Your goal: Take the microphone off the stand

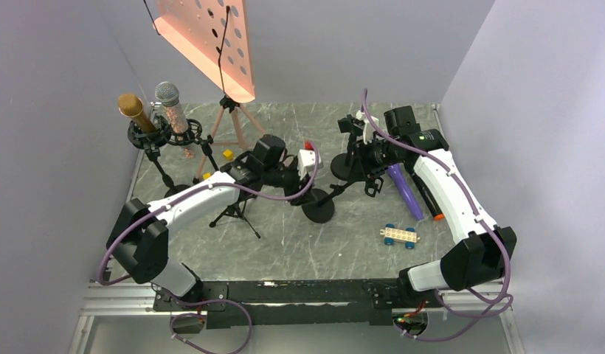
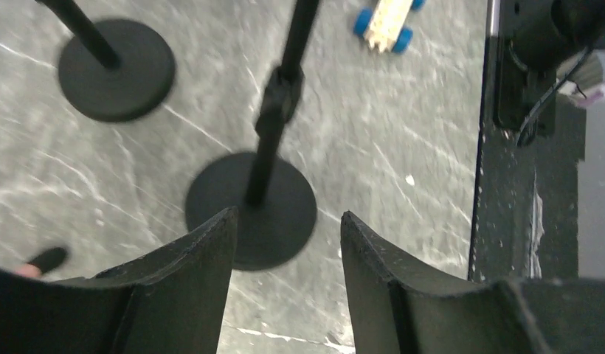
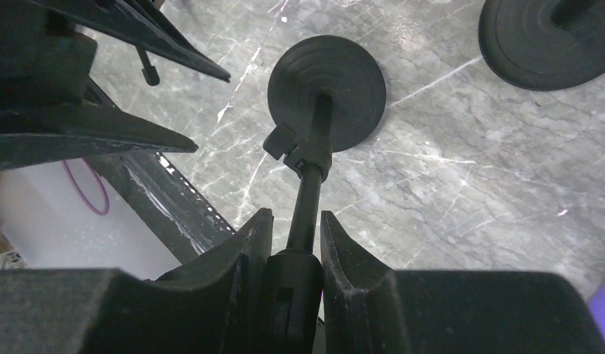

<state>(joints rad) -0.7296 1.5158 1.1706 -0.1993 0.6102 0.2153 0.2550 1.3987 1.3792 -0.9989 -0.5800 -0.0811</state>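
Two microphones stand at the back left: a gold microphone [image 1: 130, 109] and a silver microphone [image 1: 169, 99], each in its own stand clip. A purple microphone [image 1: 405, 190] lies flat on the table by the right arm. A black stand with a round base [image 1: 318, 210] [image 3: 327, 92] leans toward the right arm. My right gripper [image 1: 367, 168] [image 3: 296, 214] is shut on the upper pole [image 3: 308, 199] of that stand. My left gripper [image 1: 301, 177] [image 2: 288, 214] hangs open above the same base [image 2: 251, 210], with nothing between its fingers.
A second round stand base [image 1: 349, 169] [image 2: 115, 70] sits just behind. A tripod [image 1: 237, 122] carries an orange perforated sheet-music plate [image 1: 211, 37] at the back. A toy car with blue wheels [image 1: 400, 235] [image 2: 384, 26] lies front right, and small coloured blocks [image 1: 227, 154] lie near the tripod.
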